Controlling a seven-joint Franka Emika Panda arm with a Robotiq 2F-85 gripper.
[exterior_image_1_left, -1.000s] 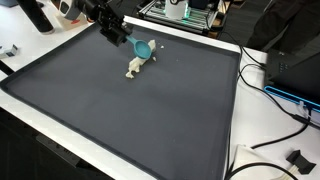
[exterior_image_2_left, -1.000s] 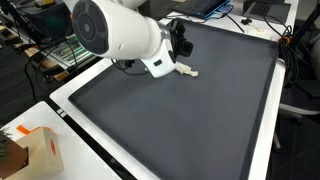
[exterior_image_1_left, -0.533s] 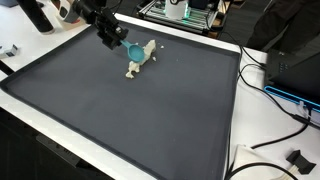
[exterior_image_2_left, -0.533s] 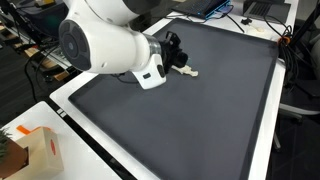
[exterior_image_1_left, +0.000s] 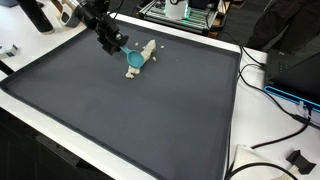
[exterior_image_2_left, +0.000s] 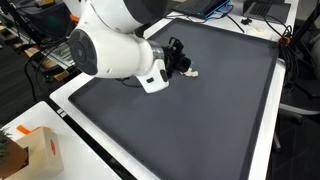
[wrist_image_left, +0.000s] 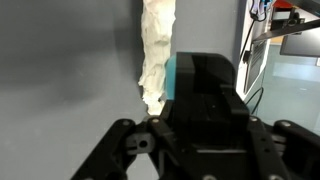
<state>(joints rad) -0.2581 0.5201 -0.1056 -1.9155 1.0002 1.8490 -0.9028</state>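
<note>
Lengthwise, cream strip (wrist_image_left: 155, 45) straight up the wrist view, near end by gripper (exterior_image_1_left: 116, 44), opening indiscernible.

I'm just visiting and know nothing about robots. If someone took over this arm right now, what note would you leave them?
Gripper: low over the dark mat, near one of its edges. The fingers are about half open, closed on the teal piece.
Things: a teal piece sits at the fingertips, against a cream lumpy object that lies on the mat.
Done: the gripper is at both things.
Left: the teal piece is not yet clear of the gripper, so check the grip before moving.
</note>
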